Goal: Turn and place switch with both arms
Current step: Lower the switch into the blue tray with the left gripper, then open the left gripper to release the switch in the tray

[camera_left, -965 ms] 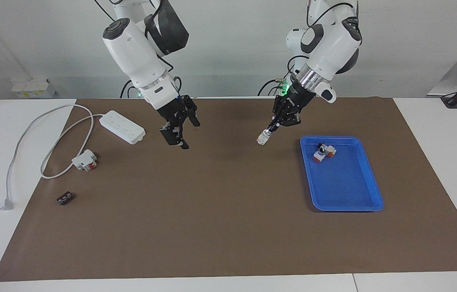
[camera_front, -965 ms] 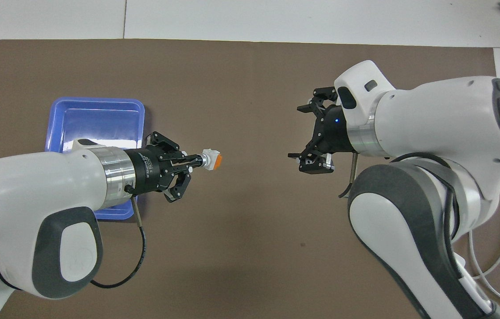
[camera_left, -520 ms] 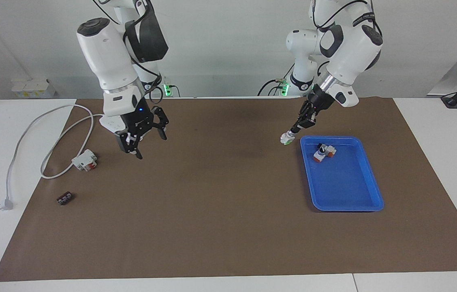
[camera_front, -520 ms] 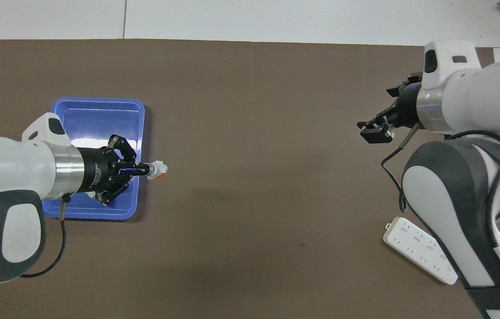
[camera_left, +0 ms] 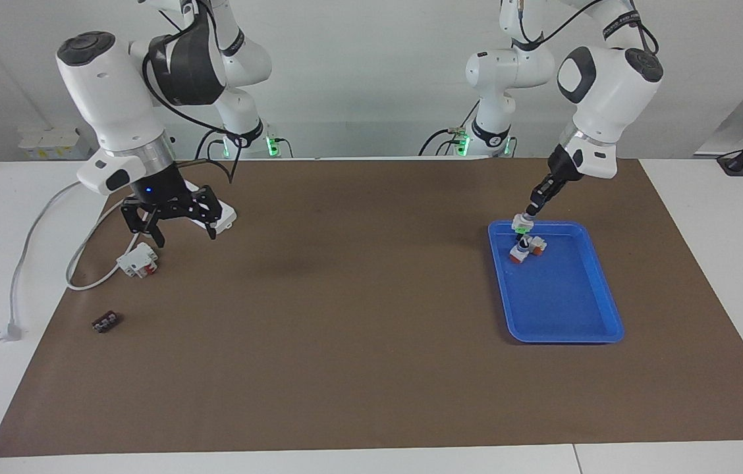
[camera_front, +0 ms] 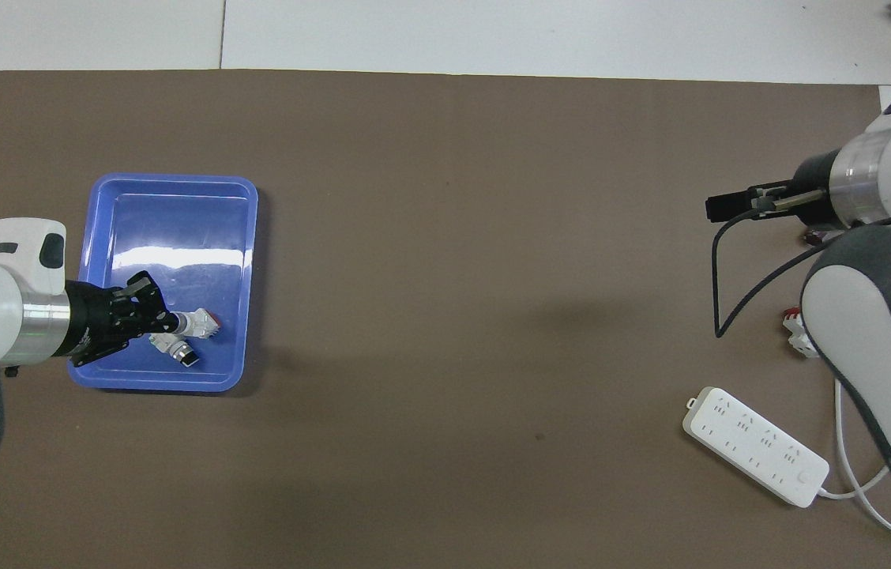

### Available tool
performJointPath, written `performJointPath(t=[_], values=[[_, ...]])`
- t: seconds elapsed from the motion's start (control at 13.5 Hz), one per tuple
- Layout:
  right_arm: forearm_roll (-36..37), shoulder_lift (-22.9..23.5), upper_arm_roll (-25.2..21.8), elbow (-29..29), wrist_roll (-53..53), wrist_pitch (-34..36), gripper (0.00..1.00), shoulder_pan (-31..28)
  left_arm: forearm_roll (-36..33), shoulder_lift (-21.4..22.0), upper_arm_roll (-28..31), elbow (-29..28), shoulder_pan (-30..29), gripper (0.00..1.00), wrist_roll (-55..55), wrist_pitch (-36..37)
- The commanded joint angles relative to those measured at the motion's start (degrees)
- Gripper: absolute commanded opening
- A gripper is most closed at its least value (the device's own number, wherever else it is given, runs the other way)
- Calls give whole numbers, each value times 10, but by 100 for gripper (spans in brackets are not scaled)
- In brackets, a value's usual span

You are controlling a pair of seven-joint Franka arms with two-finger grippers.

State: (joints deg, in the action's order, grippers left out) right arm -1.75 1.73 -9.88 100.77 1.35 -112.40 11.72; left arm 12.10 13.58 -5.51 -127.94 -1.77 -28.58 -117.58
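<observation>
While the left gripper (camera_left: 532, 207) stays clamped on the knob end of the switch (camera_left: 520, 224), it hangs over the blue tray (camera_left: 599, 309), above the tray's edge nearest the robots, with the switch pointing down and its orange end hidden under the gripper in the overhead view. Just below the held switch, inside the tray at that same end, lie two other small white-orange pieces, one with a dark round top; they and the switch look close, but whether they touch cannot be told. Judging by this, the turning and carrying appear done and the placing is the step in hand: the switch is over the tray yet not released, so what remains is to lower it, let go and draw the arm clear without knocking the two pieces already there. Well apart from the tray, at the right arm's end of the table, the right gripper (camera_left: 170, 220) waits with its fingers spread and nothing in them, over the mat near a white power strip (camera_front: 757, 444) and a white-and-red block (camera_left: 138, 259); a small dark part (camera_left: 107, 322) lies nearby.
</observation>
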Motion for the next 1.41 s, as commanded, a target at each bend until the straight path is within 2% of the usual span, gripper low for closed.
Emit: performJointPath(t=[0.0,0.22,0.45,0.59,0.74,0.89,0.96,1.19,1.34], values=[[36,-19,4,-23,-77,56,100,-16,-27,28,-5,-35,-51,0,130,1],[39,-12,8,-74,-105,104,100,-23,-66,21,-6,-56,-90,0,248,-29],[38,-12,16,-94,-154,152,100,-25,-83,-8,-5,-58,-94,0,266,-77],[39,-11,42,-101,-169,176,100,-38,-107,-43,-6,-54,-107,0,274,-127],[39,-15,57,-92,-198,182,100,-44,-108,-57,-6,-35,-105,0,274,-127],[39,-26,83,-74,-214,191,100,-60,-107,-62,-6,-15,-99,40,274,-101],[39,-29,88,-68,-215,191,100,-65,-108,-68,-6,3,-97,44,274,-71],[37,-38,97,-53,-195,190,100,-87,-108,-96,-6,121,-89,45,273,78],[36,-38,102,-51,-186,187,100,-98,-109,-98,-6,174,-76,46,271,160]])
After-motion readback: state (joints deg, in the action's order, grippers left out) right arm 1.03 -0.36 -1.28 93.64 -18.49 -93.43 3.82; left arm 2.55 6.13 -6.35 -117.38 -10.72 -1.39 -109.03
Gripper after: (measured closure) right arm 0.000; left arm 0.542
